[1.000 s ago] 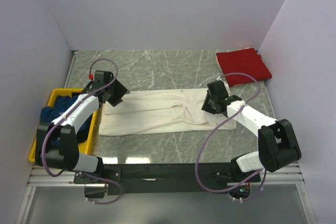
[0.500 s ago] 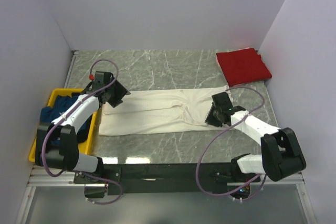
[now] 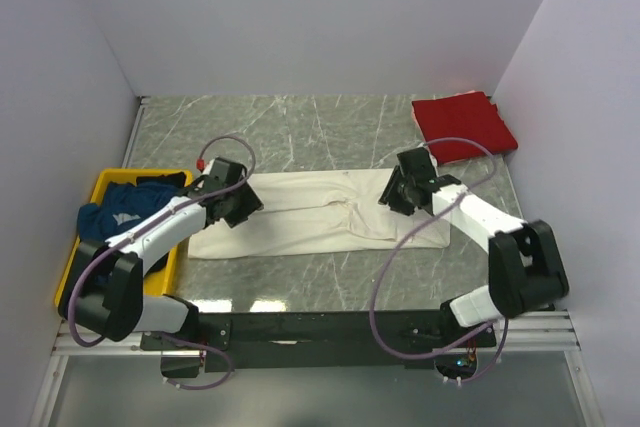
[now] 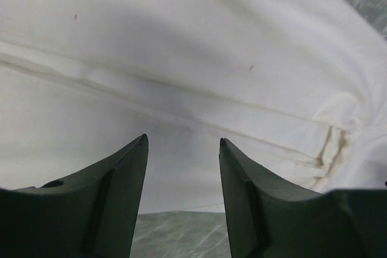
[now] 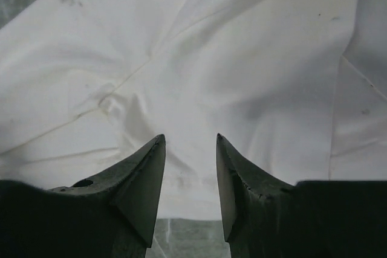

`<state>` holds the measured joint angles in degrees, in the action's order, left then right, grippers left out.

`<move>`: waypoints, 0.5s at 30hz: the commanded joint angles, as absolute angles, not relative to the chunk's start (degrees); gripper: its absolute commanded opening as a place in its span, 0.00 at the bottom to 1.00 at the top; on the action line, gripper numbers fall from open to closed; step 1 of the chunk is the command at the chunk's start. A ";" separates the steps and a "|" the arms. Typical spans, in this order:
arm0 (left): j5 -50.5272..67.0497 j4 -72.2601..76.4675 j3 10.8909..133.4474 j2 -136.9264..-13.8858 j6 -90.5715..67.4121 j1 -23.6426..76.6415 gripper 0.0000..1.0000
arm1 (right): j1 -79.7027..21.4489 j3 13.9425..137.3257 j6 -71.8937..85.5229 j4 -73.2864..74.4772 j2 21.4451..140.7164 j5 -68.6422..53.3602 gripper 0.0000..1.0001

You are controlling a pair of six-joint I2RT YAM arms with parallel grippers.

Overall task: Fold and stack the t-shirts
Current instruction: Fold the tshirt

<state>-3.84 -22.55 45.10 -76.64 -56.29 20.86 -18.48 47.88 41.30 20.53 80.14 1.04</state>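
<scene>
1. The dark blue t-shirt [image 3: 118,219] lies bunched in the yellow tray [image 3: 72,265] at far left, not yet folded.
2. The left gripper [image 4: 182,142] hovers over the left end of the cream t-shirt [image 3: 300,222], jaws spread and empty.
3. That shirt lies mid-bench [image 3: 300,127], apparently folded lengthwise once; more folds remain.
4. The right gripper [image 5: 190,140] hangs over its right end, jaws apart, holding nothing.
5. The red t-shirt [image 3: 463,127] sits folded in the far right corner, probably the stack's base.

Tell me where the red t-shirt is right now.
In the top external view, the red t-shirt lies folded at the far right corner of the table, beyond the right claw and apart from the cream-white t-shirt spread mid-table.
</scene>
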 commanded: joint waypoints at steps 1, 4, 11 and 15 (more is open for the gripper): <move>-13.24 -23.90 45.09 -75.76 -57.48 24.78 0.56 | -18.02 51.41 41.57 18.46 87.33 1.14 0.47; -18.00 -25.92 46.40 -77.95 -57.39 28.82 0.54 | -18.02 54.83 41.57 18.19 93.40 0.88 0.47; -25.31 -29.53 49.13 -85.76 -57.04 32.34 0.54 | -18.10 59.76 41.31 18.54 101.42 0.35 0.47; -23.22 -29.62 49.92 -89.03 -56.95 32.61 0.52 | -18.28 63.53 40.26 20.12 105.98 0.18 0.47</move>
